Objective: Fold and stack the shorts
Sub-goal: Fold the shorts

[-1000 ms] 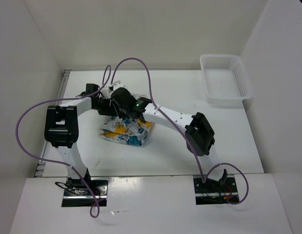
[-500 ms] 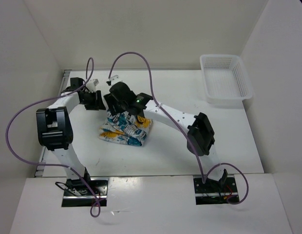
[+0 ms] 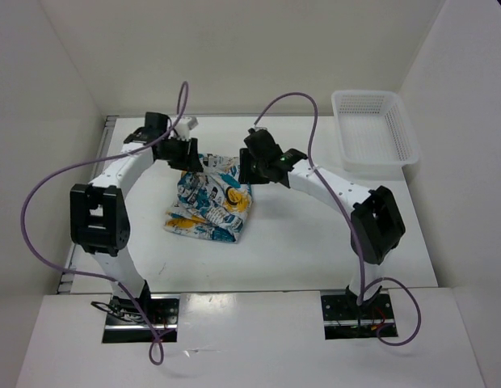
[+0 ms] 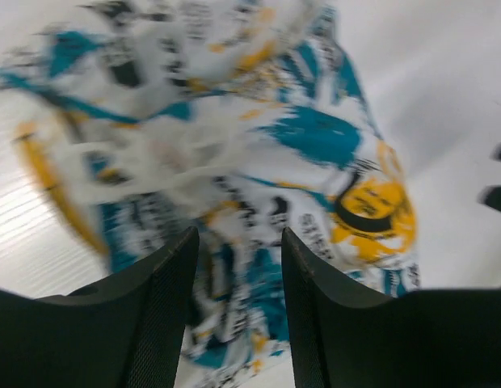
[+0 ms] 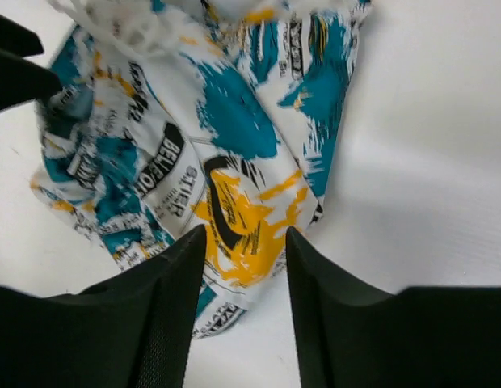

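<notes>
Cloth: the shorts [image 3: 208, 202] look thin, light and floppy, so they will likely sag and slip unless pinched firmly.
Place: they lie rumpled on the table [image 3: 315, 234], below and between both claws, spreading nearer than the fingertips.
Left claw [image 4: 238, 234]: fingers apart over the print, holding nothing that can be seen; the view is blurred.
Right claw [image 5: 245, 230]: fingers spread, hanging above the cloth's right edge, empty.
Hold: the hems or waistband corners just under each claw seem best, since they carry thicker seams.
Basket [image 3: 373, 129]: well beyond the right claw.
</notes>
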You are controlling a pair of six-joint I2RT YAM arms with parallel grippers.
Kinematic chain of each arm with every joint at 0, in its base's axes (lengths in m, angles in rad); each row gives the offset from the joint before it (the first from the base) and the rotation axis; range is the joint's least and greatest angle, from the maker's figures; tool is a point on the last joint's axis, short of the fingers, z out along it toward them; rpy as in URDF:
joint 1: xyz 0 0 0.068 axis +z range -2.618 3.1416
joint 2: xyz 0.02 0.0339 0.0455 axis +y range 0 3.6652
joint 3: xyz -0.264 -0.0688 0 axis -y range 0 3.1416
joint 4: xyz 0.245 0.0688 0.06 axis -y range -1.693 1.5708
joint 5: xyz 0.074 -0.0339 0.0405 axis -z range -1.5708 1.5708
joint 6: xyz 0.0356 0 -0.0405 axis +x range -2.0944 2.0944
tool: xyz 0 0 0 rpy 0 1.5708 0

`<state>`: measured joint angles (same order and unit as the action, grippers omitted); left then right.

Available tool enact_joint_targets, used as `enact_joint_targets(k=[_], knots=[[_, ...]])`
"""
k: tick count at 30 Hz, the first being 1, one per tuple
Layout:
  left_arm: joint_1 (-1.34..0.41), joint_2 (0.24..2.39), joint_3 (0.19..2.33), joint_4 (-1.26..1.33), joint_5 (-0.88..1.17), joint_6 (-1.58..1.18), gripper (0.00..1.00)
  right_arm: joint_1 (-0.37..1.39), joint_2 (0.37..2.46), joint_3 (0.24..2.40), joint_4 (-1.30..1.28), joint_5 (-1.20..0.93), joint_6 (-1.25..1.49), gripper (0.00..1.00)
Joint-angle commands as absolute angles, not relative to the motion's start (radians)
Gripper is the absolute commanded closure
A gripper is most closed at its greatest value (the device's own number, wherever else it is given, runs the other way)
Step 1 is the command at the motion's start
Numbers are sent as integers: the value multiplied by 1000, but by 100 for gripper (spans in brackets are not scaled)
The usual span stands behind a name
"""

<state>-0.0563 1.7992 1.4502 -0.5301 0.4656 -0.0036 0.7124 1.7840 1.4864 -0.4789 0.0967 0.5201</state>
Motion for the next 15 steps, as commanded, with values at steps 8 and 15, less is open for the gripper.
enact_joint_targets(k=[8,15], knots=[[-35,1928,1286,-440,437,0,51,706,1974,1486,-448,-153,577,85],[8,1930,1218,-407,440,0,52,686,2106,1506,-462,-46,589,97]])
